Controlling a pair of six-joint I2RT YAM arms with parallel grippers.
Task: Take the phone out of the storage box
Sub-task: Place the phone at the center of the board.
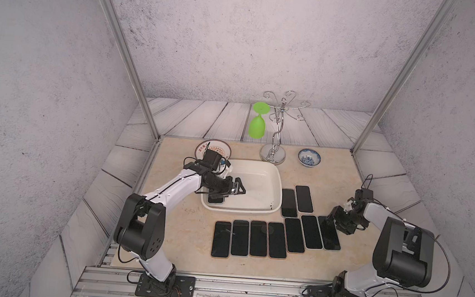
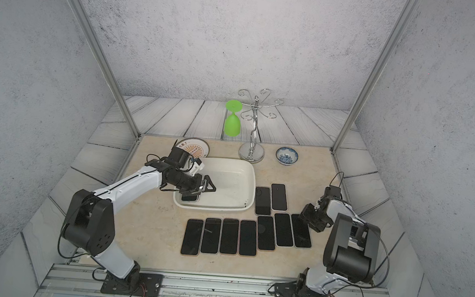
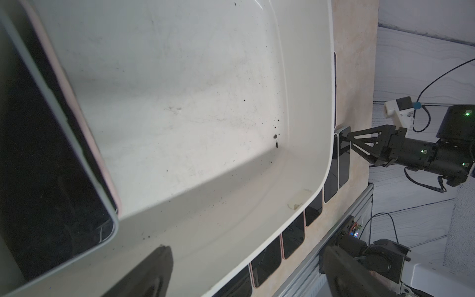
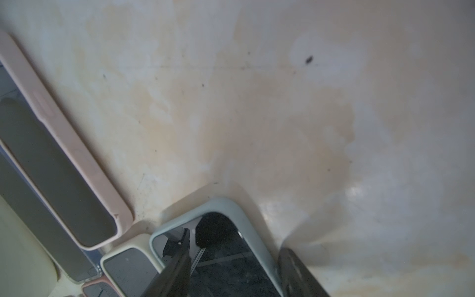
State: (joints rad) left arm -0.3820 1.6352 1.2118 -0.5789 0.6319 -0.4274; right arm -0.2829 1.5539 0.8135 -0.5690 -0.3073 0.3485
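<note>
Tabletop (image 1: 183,237): left gripper (image 1: 234,188) gapes over phone (image 1: 215,199) (wrist view reveals pink phone (image 3: 82,133) beneath), right gripper (image 1: 329,221) unclear

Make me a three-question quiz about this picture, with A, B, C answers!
1. How many phones lie outside the storage box? A five; B nine; C twelve.
2. Where is the green goblet? A inside the box; B hanging upside down on the chrome rack; C lying among the phones.
3. The left gripper is: A open; B shut on a phone; C shut on the goblet.
Answers: B, nine lie in rows on the table; B, it dangles foot-up from a rack arm; A, its jaws gape above a phone inside the box.
</note>
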